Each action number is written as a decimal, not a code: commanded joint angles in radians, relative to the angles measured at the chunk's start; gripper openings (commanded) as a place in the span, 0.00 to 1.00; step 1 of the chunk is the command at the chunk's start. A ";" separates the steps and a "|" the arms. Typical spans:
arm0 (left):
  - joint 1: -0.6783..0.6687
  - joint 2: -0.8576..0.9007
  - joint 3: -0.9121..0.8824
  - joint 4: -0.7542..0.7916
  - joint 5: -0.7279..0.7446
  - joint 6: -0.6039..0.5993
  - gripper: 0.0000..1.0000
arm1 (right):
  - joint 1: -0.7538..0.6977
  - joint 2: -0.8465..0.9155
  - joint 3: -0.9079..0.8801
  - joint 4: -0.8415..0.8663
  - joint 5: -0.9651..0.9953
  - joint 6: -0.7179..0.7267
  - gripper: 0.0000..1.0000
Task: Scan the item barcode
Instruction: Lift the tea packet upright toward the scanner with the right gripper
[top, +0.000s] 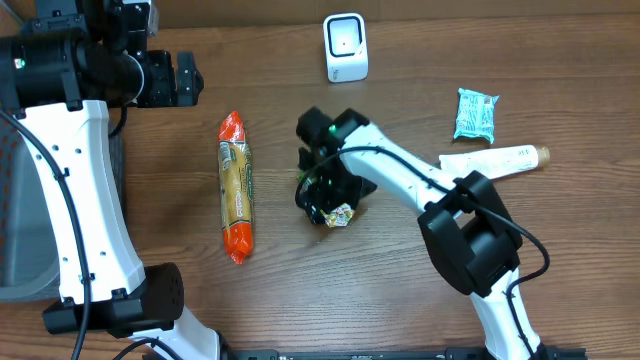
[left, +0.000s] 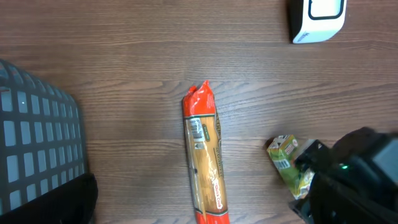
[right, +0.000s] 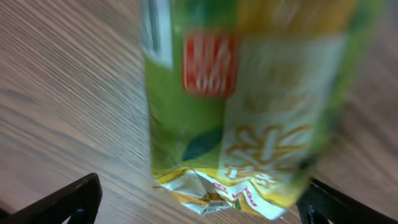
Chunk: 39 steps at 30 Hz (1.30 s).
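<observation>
In front of the scanner (top: 346, 47), a green-and-yellow packet (right: 242, 106) is seen lying, its long axis running between the widely spread fingers of the right gripper (right: 205, 202); nothing is gripped. The left gripper (top: 185, 80), likewise open and empty, is well left of the scanner.

Packet (right: 261, 124) — green, yellow, some red

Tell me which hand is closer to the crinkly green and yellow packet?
Right. The right fingers straddle the crinkly green and yellow packet, open. The left fingers hang far off to its left.
</observation>
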 joint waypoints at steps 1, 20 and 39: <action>0.004 -0.013 0.016 0.001 0.008 0.020 1.00 | -0.017 -0.011 -0.016 0.012 0.029 0.000 1.00; 0.004 -0.013 0.016 0.001 0.008 0.020 1.00 | -0.018 0.028 -0.017 0.076 0.086 0.053 0.82; 0.004 -0.013 0.016 0.001 0.008 0.020 1.00 | -0.033 0.021 0.093 -0.012 -0.042 0.074 0.04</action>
